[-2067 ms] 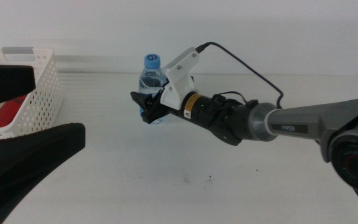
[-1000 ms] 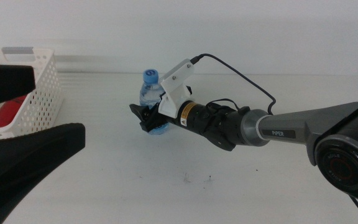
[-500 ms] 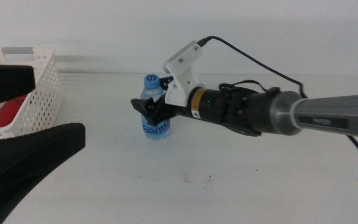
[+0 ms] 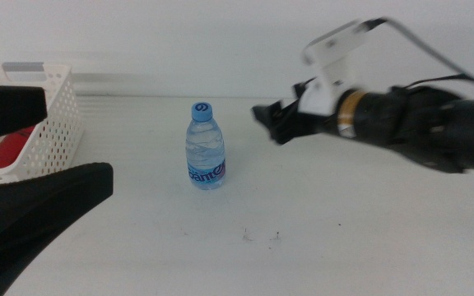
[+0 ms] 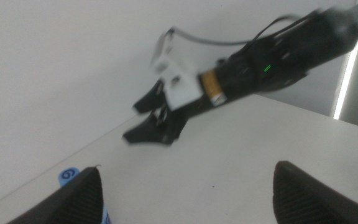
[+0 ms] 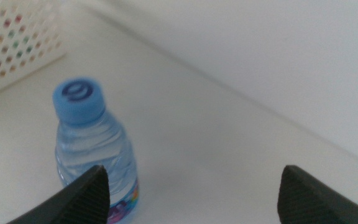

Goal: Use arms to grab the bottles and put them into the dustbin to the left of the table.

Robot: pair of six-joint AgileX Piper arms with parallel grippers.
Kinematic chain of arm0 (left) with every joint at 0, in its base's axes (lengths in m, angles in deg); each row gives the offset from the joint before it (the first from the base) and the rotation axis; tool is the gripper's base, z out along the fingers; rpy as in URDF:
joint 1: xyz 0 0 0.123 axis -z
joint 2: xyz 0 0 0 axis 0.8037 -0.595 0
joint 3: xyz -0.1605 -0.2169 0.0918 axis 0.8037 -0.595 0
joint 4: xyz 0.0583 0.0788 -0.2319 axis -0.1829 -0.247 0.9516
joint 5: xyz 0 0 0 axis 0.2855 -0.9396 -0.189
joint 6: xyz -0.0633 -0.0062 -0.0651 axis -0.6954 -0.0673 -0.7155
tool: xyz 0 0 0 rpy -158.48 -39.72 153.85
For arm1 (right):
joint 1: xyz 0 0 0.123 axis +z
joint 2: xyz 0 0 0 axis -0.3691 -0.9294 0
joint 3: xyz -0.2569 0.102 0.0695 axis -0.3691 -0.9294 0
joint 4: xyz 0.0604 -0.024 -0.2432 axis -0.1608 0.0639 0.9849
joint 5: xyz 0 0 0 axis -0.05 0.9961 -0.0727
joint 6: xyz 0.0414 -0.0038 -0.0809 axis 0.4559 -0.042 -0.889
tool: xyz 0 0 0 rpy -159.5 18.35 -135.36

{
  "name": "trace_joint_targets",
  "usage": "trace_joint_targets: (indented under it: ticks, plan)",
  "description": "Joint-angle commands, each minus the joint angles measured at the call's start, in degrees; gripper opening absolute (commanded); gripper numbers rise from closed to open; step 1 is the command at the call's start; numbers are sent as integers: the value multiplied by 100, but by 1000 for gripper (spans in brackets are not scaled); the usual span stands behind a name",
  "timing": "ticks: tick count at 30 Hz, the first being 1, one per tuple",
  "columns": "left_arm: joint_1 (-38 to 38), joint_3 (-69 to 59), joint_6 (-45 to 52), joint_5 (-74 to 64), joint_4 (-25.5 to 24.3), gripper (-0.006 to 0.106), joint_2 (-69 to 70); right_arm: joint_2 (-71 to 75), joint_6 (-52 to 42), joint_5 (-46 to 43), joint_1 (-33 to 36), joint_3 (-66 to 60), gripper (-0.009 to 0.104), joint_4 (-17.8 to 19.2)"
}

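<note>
A small clear water bottle (image 4: 206, 148) with a blue cap stands upright on the white table (image 4: 344, 230). My right gripper (image 4: 268, 123) hovers open and empty to the right of it, well apart. In the right wrist view the bottle (image 6: 93, 152) stands ahead of my open gripper (image 6: 191, 171). My left gripper (image 4: 76, 136) waits open at the near left, beside the white dustbin (image 4: 56, 115), which holds a red can (image 4: 6, 152). The left wrist view shows my open gripper (image 5: 187, 168), the bottle cap (image 5: 70, 175) and the right gripper (image 5: 154, 121). The yellow tea bottle is out of view.
The dustbin's perforated wall (image 6: 17, 34) shows beyond the bottle in the right wrist view. A few dark specks (image 4: 260, 238) lie on the table in front of the bottle. A white wall rises behind the table.
My right gripper let go of the water bottle and pulled back up and to the right. The bottle now stands alone, slightly nearer the front than at first.
</note>
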Motion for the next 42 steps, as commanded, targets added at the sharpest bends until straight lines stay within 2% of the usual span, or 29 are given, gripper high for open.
trace_joint_targets:
  ticks: [1,8,11,12,17,21,24,25,27,29,32,34,36,42]
  plan:
    - [32,-35,-41,80,-6,94,26,668,115,227,-89,-225,91,-13]
    - [32,-35,-41,80,-6,94,26,2625,261,1085,-89,-920,91,28]
    - [32,-35,-41,80,-6,94,26,3504,65,1971,-15,-1080,91,-15]
    - [32,-35,-41,80,-6,94,26,3805,-160,2344,33,-1080,91,-136]
    - [32,-35,-41,80,-6,94,26,5083,-1608,3287,71,-1096,85,-1421]
    - [32,-35,-41,116,-13,94,53,5543,-3204,4007,71,-1028,75,-3245]
    - [32,-35,-41,156,-27,94,53,5567,-4477,5027,71,-786,74,-4769]
    - [32,-35,-41,169,-27,94,53,5535,-4711,5451,71,-615,74,-5109]
    - [32,-35,-41,169,-27,94,53,5481,-4802,5974,71,-205,74,-5456]
    - [32,-35,-41,169,-27,94,53,5467,-4785,6353,71,231,75,-5405]
    - [32,-35,-41,181,-27,94,53,5467,-4404,7027,71,900,78,-5012]
    - [32,-35,-41,181,-27,94,53,5467,-4388,7476,71,1275,85,-5041]
    - [32,-35,-41,181,-27,94,53,5467,-4406,7641,71,1469,93,-5233]
    - [32,-35,-41,181,-27,94,53,5467,-4430,7743,71,1555,93,-5208]
